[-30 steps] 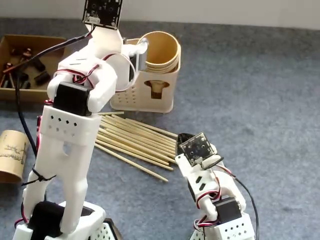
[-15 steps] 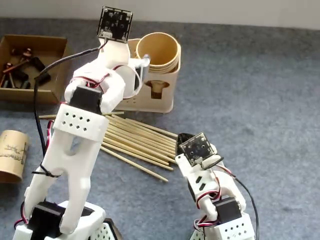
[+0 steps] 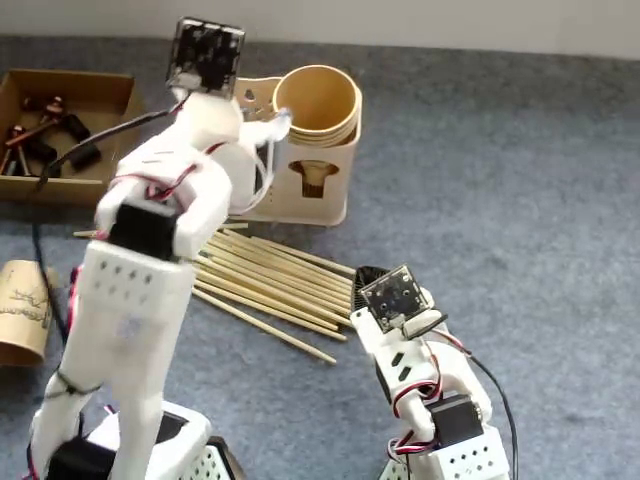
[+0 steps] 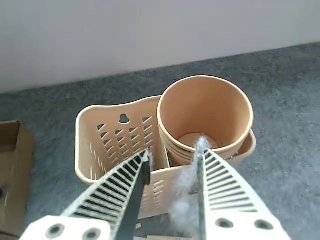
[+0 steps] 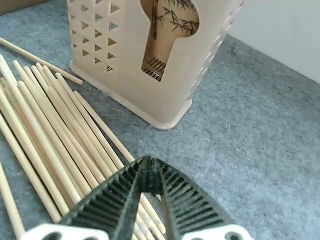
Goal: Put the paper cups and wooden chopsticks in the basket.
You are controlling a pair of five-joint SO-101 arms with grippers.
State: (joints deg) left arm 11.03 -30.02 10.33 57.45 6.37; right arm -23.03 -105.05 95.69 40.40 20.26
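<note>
Nearest us, the right gripper, jaws pressed together on nothing, sits over the wooden chopsticks fanned just in front of the basket, whose keyhole cut-out shows us a cup's bamboo print. Above the basket the left gripper hangs spread and empty, and we look down into the stacked paper cups in one compartment. From high up we also catch another paper cup lying well off from the basket, and a cardboard box of small parts off to the basket's side.
</note>
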